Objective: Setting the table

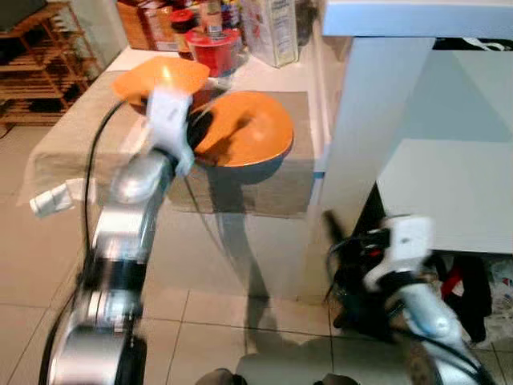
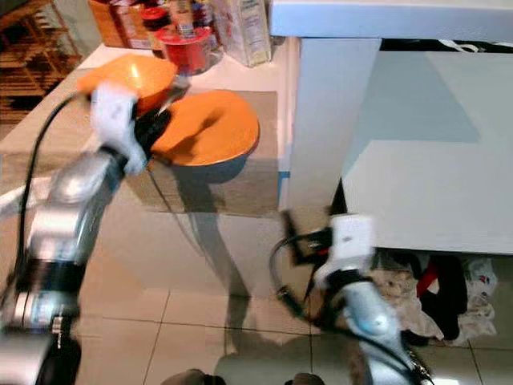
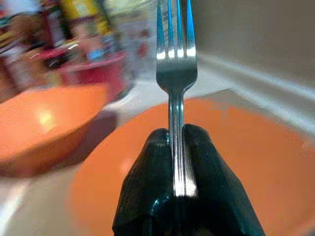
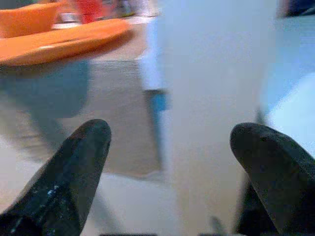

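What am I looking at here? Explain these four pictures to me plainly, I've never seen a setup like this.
This is a humanoid robot with two silver arms, each ending in two black fingers. Two pictures come from cameras in its head, looking down; the other two come from cameras on its wrists. Its left gripper is shut on a metal fork, held over an orange plate on a table covered with a beige cloth. An orange bowl sits behind the plate, with a red container and boxes further back. The right gripper is open and holds nothing, low beside a white cabinet.

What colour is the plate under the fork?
Orange. The plate shows best in the left wrist view, beneath the fork held by the left gripper.
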You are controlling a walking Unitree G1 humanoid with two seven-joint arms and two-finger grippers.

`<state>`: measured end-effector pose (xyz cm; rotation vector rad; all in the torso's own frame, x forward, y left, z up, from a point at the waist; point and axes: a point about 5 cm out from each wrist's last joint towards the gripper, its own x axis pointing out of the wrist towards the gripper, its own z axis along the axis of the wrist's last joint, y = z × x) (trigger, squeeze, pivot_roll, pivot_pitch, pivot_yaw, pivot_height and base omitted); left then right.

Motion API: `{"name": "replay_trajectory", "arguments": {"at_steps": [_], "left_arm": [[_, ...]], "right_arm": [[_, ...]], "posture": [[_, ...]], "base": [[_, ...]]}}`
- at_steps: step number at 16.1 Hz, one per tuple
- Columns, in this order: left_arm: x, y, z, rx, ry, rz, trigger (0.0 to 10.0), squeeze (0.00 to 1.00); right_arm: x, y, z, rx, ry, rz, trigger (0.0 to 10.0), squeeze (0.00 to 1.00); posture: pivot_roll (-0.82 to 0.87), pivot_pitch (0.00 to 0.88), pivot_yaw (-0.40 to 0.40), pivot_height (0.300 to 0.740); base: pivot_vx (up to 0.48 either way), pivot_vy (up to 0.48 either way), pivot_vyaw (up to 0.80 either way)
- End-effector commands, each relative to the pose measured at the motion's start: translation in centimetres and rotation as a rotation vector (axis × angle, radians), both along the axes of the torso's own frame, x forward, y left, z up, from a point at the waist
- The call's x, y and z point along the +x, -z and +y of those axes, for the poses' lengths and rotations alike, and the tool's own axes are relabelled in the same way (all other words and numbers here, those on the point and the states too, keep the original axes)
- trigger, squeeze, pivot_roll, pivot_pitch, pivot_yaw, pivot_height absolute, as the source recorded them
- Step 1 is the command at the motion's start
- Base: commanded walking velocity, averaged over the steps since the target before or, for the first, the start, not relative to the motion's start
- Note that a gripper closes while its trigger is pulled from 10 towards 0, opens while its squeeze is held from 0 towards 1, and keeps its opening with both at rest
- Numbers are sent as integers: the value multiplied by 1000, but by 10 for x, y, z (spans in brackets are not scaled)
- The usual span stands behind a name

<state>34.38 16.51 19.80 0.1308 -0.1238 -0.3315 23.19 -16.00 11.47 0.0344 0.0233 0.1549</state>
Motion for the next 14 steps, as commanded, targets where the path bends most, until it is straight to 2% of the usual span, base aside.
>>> {"name": "replay_trajectory", "arguments": {"at_steps": [1,2,4,5,7,9,13,14], "left_arm": [[-18,-4,2,-1,-32,-67,0,0],[-22,0,3,-7,-39,-60,0,0],[-49,19,11,-16,-108,-56,0,0],[-63,31,11,-17,-111,-25,0,0],[-84,48,6,-44,-80,55,0,0],[-95,56,-5,-59,-32,99,0,0],[-87,54,-17,-91,3,109,0,0],[-86,55,-17,-91,3,113,0,0]], "right_arm": [[2,1,-7,-24,62,-25,10000,0],[2,1,-7,-29,68,-29,10000,0],[2,2,-4,-50,72,-69,10000,0],[2,3,-6,-51,88,-74,10000,0],[1,4,-11,-49,113,-85,10000,0],[1,5,-12,-50,118,-88,10000,0],[0,5,-12,-61,155,-124,10000,0],[-6,-2,-20,-80,224,-168,10000,0]], "posture": [[-62,0,86,727],[-62,0,86,727],[-58,0,81,727],[-62,0,77,727],[-72,0,71,727],[-76,0,65,727],[-89,0,65,727],[-89,0,65,727]], "base": [[0,0,0],[0,0,0],[0,0,0],[0,0,0],[0,0,0],[0,0,0],[0,0,0],[0,0,0]]}}
